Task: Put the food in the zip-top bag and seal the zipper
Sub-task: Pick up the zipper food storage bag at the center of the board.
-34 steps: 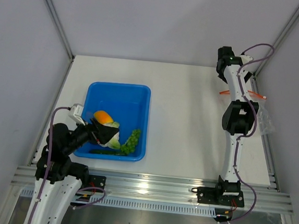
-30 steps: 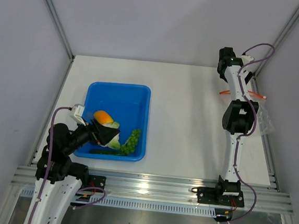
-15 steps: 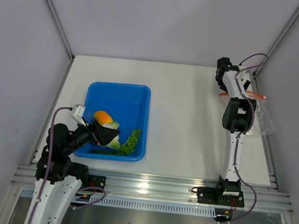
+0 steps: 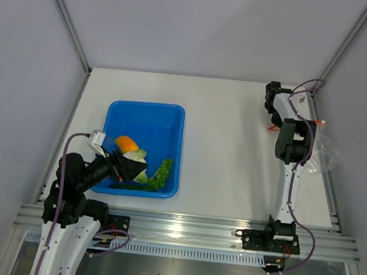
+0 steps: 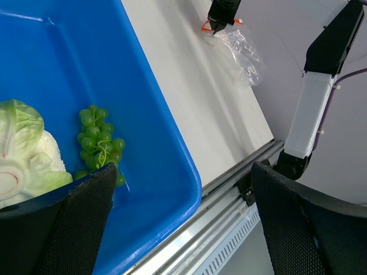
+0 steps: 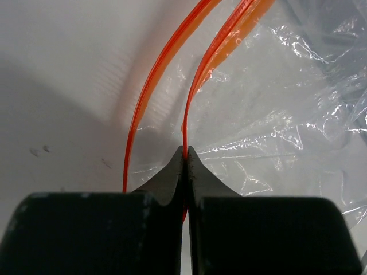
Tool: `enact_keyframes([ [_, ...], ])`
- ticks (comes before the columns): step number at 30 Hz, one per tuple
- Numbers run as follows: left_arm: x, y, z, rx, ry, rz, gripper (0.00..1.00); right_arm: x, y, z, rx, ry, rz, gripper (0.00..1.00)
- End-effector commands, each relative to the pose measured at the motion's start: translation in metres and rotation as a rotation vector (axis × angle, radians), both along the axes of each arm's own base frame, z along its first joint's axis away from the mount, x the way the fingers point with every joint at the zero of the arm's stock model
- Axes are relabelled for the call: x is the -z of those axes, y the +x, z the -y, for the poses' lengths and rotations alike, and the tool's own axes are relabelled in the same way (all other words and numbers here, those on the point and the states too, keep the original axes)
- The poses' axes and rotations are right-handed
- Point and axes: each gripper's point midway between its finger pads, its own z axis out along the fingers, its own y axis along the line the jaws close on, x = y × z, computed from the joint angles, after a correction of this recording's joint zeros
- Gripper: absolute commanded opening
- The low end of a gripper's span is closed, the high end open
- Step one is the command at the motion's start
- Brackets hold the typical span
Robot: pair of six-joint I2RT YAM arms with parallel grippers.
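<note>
Right gripper (image 6: 184, 153) clamped on zipper (image 6: 246, 12) | left gripper (image 5: 183, 172) wide apart, empty | zip-top bag (image 4: 328, 152) half hidden behind arm (image 4: 293, 142)

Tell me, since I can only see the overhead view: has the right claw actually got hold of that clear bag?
Observer: Yes. The right claw is shut on one strip of the zipper.
Visitor: Is the bag's mouth open?
Observer: Yes. The second strip bows away from the pinched one, leaving a gap into the bag.
Visitor: Is the left claw holding food?
Observer: No. The left claw is wide open and empty; the grapes and cabbage lie in the blue tray beneath it.
</note>
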Motion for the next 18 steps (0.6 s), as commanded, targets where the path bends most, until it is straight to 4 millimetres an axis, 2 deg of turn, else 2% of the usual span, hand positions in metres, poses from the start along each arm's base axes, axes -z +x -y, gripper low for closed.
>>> enact_keyframes([
  [1, -0.023, -0.011, 0.004, 0.042, -0.010, 0.054, 1.00, -0.054, -0.003, -0.008, 0.002, 0.055, 0.123, 0.00],
  [3, -0.024, -0.016, 0.007, 0.069, -0.020, 0.051, 1.00, -0.055, -0.002, -0.018, -0.040, 0.120, 0.153, 0.00],
  [4, -0.024, -0.018, 0.008, 0.080, -0.028, 0.046, 1.00, -0.045, -0.013, -0.028, -0.069, 0.146, 0.118, 0.00],
  [5, -0.024, -0.019, 0.009, 0.084, -0.033, 0.044, 0.99, -0.062, -0.008, -0.037, -0.099, 0.170, 0.183, 0.00],
  [6, -0.023, -0.021, 0.010, 0.085, -0.045, 0.032, 0.99, -0.065, -0.011, -0.047, -0.135, 0.210, 0.190, 0.00],
  [7, -0.024, -0.022, 0.010, 0.088, -0.052, 0.028, 1.00, -0.056, -0.022, -0.057, -0.166, 0.233, 0.165, 0.00],
  [8, -0.024, -0.022, 0.011, 0.086, -0.062, 0.017, 1.00, -0.080, -0.016, -0.077, -0.231, 0.255, 0.244, 0.00],
  [9, -0.022, -0.023, 0.011, 0.079, -0.087, -0.014, 0.99, -0.086, -0.019, -0.089, -0.295, 0.266, 0.248, 0.00],
  [10, -0.019, -0.022, 0.012, 0.075, -0.099, -0.039, 0.99, -0.083, -0.025, -0.116, -0.376, 0.299, 0.248, 0.00],
  [11, -0.019, -0.022, 0.013, 0.077, -0.113, -0.055, 1.00, -0.090, -0.029, -0.129, -0.426, 0.307, 0.256, 0.00],
  [12, -0.013, -0.022, 0.015, 0.084, -0.134, -0.099, 1.00, -0.111, -0.035, -0.141, -0.481, 0.305, 0.291, 0.00],
  [13, -0.012, -0.023, 0.018, 0.104, -0.143, -0.111, 1.00, -0.116, -0.039, -0.156, -0.534, 0.326, 0.298, 0.00],
  [14, -0.009, -0.022, 0.019, 0.107, -0.145, -0.132, 1.00, -0.115, -0.048, -0.179, -0.600, 0.343, 0.287, 0.00],
  [15, -0.008, -0.022, 0.019, 0.107, -0.144, -0.145, 0.99, -0.129, -0.055, -0.192, -0.648, 0.359, 0.314, 0.00],
  [16, -0.004, -0.019, 0.019, 0.099, -0.140, -0.178, 0.99, -0.132, -0.061, -0.204, -0.693, 0.367, 0.315, 0.00],
  [17, 0.001, -0.017, 0.016, 0.073, -0.130, -0.210, 1.00, -0.128, -0.074, -0.224, -0.749, 0.390, 0.293, 0.00],
  [18, 0.002, -0.012, 0.013, 0.042, -0.112, -0.227, 0.99, -0.138, -0.081, -0.233, -0.783, 0.398, 0.314, 0.00],
])
